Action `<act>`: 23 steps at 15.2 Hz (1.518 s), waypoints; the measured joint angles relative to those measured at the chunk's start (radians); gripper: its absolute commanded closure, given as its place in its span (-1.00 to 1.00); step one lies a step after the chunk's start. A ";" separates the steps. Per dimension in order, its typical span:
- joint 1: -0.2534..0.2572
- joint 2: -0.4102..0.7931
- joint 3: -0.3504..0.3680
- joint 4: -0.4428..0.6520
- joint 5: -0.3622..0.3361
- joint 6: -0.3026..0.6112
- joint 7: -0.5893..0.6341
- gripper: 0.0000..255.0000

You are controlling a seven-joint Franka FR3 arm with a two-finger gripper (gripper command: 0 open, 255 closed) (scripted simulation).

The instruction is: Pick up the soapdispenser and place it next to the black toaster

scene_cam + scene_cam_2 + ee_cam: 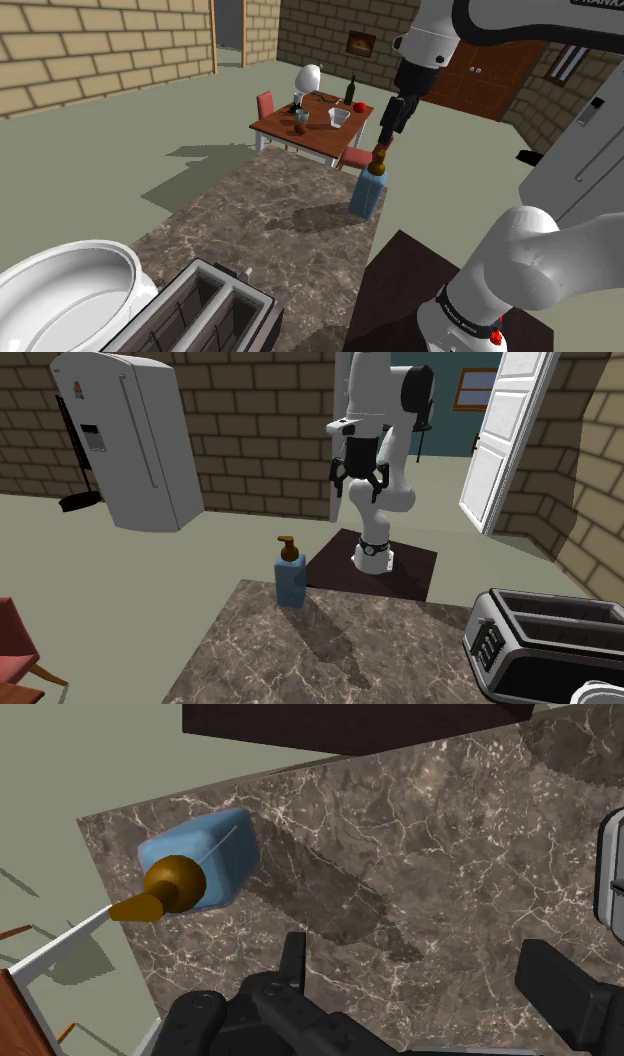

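The jaws stand wide open with nothing between them, raised above the dark marbled surface (420, 834) and pointing down at it. Off to one side of them, untouched, the soap dispenser (200, 859) stands upright close to the surface's corner, a blue bottle with a brown pump. In the shoulder view the jaws hang just over that pump. The toaster (545, 637) sits at the far end of the surface, well apart from the dispenser, beside a white bowl (60, 290).
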 measured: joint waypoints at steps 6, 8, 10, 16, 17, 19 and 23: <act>-0.030 0.056 -0.067 -0.028 -0.043 0.075 -0.067 -1.00; -0.046 0.077 -0.101 -0.052 -0.063 0.118 -0.101 -1.00; -0.061 0.112 -0.134 -0.061 -0.082 0.159 -0.133 -1.00; -0.100 0.250 -0.236 -0.047 -0.124 0.277 -0.233 -1.00; -0.105 0.282 -0.252 -0.040 -0.127 0.301 -0.249 -1.00; -0.115 0.330 -0.282 -0.033 -0.133 0.341 -0.280 -1.00; -0.122 0.359 -0.302 -0.061 -0.138 0.397 -0.298 -1.00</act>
